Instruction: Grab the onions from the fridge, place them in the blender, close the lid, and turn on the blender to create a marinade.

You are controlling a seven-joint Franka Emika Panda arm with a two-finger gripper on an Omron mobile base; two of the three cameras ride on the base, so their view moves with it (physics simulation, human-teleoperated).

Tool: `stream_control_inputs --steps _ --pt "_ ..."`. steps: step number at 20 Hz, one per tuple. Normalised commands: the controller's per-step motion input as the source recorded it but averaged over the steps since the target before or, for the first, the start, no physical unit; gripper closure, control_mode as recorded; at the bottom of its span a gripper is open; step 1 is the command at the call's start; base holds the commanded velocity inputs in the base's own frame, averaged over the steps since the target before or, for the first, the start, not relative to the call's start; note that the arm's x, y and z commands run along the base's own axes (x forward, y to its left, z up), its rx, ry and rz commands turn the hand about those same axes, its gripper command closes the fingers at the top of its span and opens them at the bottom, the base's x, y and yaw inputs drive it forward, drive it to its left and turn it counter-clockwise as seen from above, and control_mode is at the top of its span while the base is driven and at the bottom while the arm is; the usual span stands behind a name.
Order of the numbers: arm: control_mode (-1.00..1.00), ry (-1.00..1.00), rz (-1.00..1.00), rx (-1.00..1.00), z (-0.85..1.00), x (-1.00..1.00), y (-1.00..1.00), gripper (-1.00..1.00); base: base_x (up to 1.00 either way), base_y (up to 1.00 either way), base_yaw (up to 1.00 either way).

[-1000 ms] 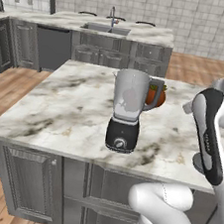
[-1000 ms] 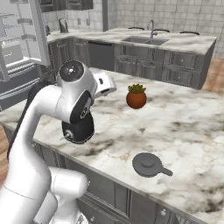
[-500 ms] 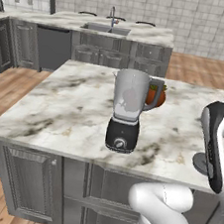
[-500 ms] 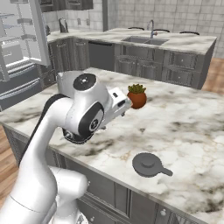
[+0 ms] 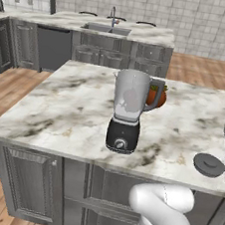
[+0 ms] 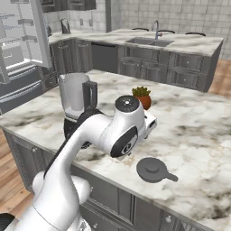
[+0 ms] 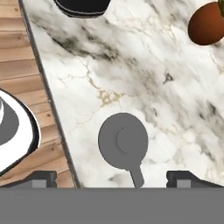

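The blender [image 5: 127,111] stands on the island counter, a translucent grey jug on a black base with a silver dial [image 5: 120,144]; its mouth has no cover. A faint pale grey shape shows through the jug wall; I cannot tell if it is an onion. The lid [image 7: 123,141], a dark grey disc with a knob and a short tab, lies flat on the marble near the counter's front edge, right of the blender [image 6: 76,97]. My gripper [image 7: 116,179] hovers above the lid [image 6: 151,169], open, fingertips [image 7: 43,178] wide apart. The fridge [image 6: 22,45] stands far left, door open.
A small plant in a round terracotta pot [image 5: 157,95] sits just behind and right of the jug. The marble counter edge [image 7: 52,113] runs close beside the lid, wood floor beyond it. A sink counter [image 5: 110,29] stands out from the back wall.
My arm has swung away from the blender toward the right, ending over the lid. The blender, lid and pot have stayed put.
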Motion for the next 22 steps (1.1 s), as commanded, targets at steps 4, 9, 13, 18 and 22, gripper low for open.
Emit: stream_control_inputs --steps 4,9,13,18,22 --pt "-1.0 0.13 0.11 0.04 -0.4 -0.01 -0.58 -1.0 0.0 0.0 0.0" --pt "-1.0 0.07 0.1 0.02 -0.42 0.0 -0.57 -1.0 0.0 0.0 0.0" --pt "-1.0 0.01 0.12 0.04 -0.57 0.0 -0.55 -1.0 0.0 0.0 0.0" --pt "-1.0 0.0 0.08 0.08 -0.31 0.0 -0.26 -1.0 0.0 0.0 0.0" --pt "-1.0 0.0 0.08 0.11 -0.12 0.08 -0.03 -1.0 0.0 0.0 0.0"
